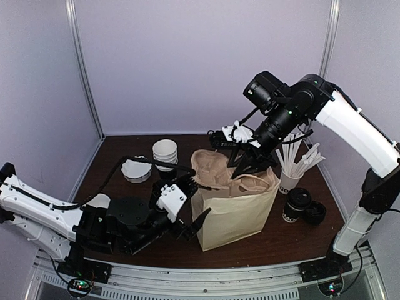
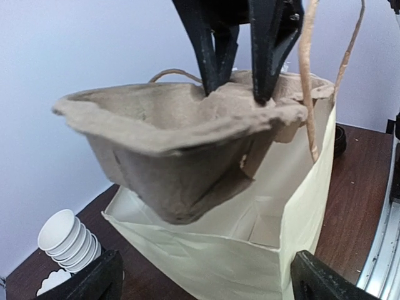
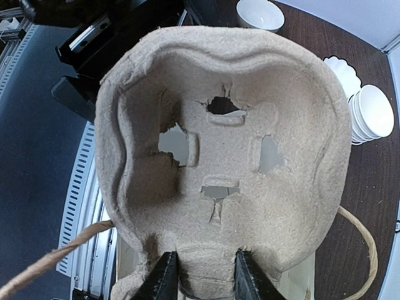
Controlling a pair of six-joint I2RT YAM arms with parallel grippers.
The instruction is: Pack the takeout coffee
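Jaws spread wide and holding nothing, the left end effector [image 1: 200, 200] sits at the near left corner of an open cream paper bag [image 1: 240, 212]. At the bag's mouth, the right end effector [image 3: 205, 278] pinches the rim of a brown moulded-pulp cup carrier [image 3: 294, 112]. Right of the bag, the lidded black paper takeout coffee cup [image 1: 295, 206] stands on the dark wooden bench [image 1: 119, 147].

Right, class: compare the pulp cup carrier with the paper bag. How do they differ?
The carrier is rough, grey-brown moulded pulp; the bag is smooth, pale cream paper. The carrier is gripped in the air by the right fingers; the bag stands upright on the table. Both are open-topped.
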